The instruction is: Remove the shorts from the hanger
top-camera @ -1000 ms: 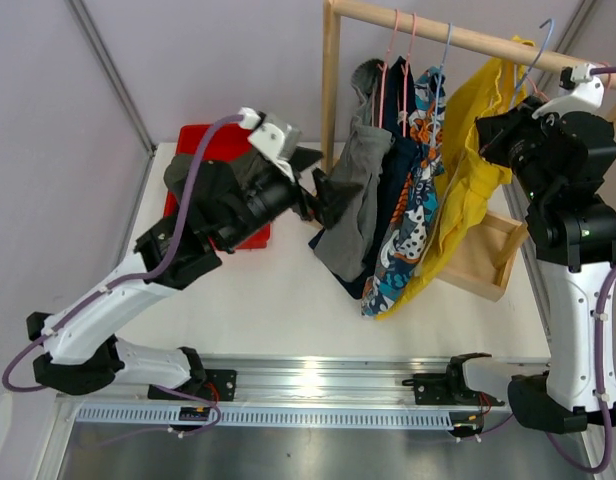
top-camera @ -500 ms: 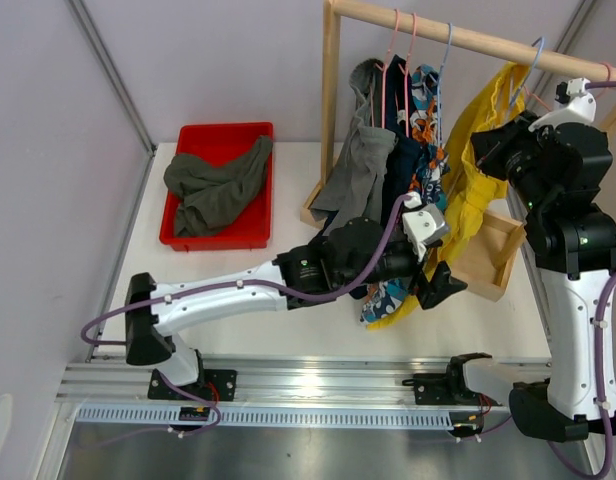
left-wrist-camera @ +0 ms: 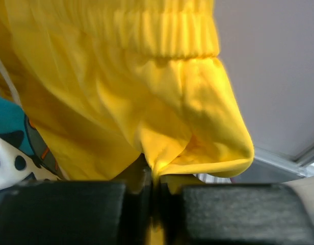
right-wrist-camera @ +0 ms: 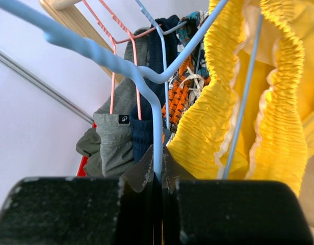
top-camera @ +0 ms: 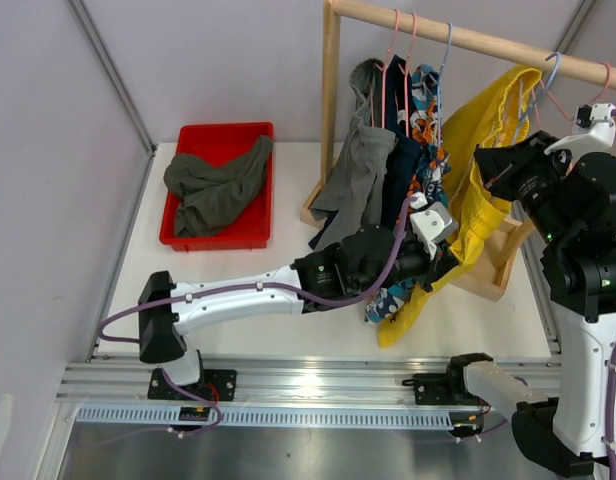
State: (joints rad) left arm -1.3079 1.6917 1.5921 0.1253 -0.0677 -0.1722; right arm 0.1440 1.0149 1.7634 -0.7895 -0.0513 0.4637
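- A white worktop [top-camera: 278,230] sits between pale walls. A wooden rail [top-camera: 468,40] runs across the back, and a red tray [top-camera: 228,130] on the left holds the dark olive shorts [top-camera: 213,185], which are off the rail.
- The grey pair [right-wrist-camera: 113,143], the navy pair [right-wrist-camera: 141,138] and the cartoon-print pair [right-wrist-camera: 190,76] hang bunched together near the rail's post.
- To their right we find the yellow shorts [top-camera: 478,190] on the blue hanger [right-wrist-camera: 147,76]. The gathered waistband loops over the wire and the legs droop toward the worktop.
- The left gripper [left-wrist-camera: 154,201] is pinched tight on a fold of yellow fabric just below the waistband, and the cloth puckers where it is caught.
- The right gripper [right-wrist-camera: 159,204] is clamped on the blue hanger's wire below the neck, with its jaws together around it.
- We judge the shorts to be light, limp and fairly smooth. They should follow a pull but cannot be pushed, and a single thin layer could slide out of the pinch.
- A doubled fold at the hem or the thick elastic waistband looks like the surest place to hold.
- We expect the elastic to snag on the hanger's shoulder, so the pull should draw the waistband off one end while the hanger is held steady.
- Too hard a tug could lift the hook off the rail or drag the cartoon-print pair along.
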